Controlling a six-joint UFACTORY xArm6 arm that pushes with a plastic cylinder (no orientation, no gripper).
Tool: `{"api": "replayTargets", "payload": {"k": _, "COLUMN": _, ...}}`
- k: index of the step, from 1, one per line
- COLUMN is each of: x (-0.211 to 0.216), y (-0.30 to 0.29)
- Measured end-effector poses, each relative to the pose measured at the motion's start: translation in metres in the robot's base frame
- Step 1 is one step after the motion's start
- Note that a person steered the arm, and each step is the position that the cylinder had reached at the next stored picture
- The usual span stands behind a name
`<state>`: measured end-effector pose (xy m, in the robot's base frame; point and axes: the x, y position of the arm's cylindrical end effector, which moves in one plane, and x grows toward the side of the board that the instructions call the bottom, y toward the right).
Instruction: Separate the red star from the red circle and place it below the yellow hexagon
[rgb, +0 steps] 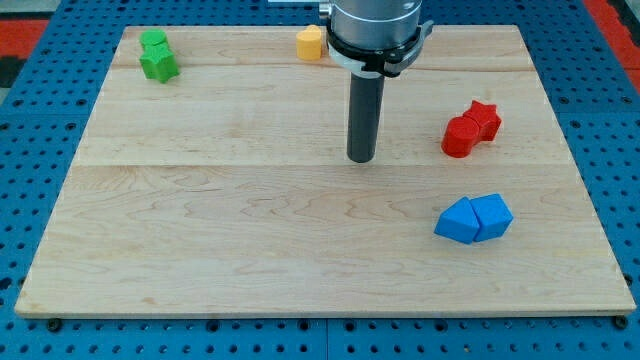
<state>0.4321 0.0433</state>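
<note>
My tip (361, 159) rests on the wooden desk (200, 230) a little above the middle of the frame, at the lower end of the straight dark rod that drops from the arm's grey housing at the top centre. The tool is just this plain rod — it has no jaws to spread or press together, and it touches no block.

The red star (484, 117) lies at the right of the frame, touching the red circle (460, 137), which sits just below and to the left of it; the pair are pressed together as one cluster. My tip stands well apart from them, to their left and slightly lower than the circle.

The yellow hexagon (311, 43) sits near the top edge of the desk, just left of the arm's housing — above my tip and slightly to its left.

At the lower right two blue blocks touch each other: a blue triangular one (459, 221) on the left and a blue cube-like one (492, 216) on the right. In the upper left corner two green blocks are stacked close, one green block (153, 40) just above a green star-like block (160, 65), touching.
</note>
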Motion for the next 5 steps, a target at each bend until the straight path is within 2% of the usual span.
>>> {"api": "replayTargets", "payload": {"k": 1, "x": 0.028, "y": 0.004}}
{"api": "replayTargets", "payload": {"k": 2, "x": 0.072, "y": 0.072}}
{"api": "replayTargets", "payload": {"k": 3, "x": 0.065, "y": 0.108}}
{"api": "replayTargets", "payload": {"k": 5, "x": 0.002, "y": 0.177}}
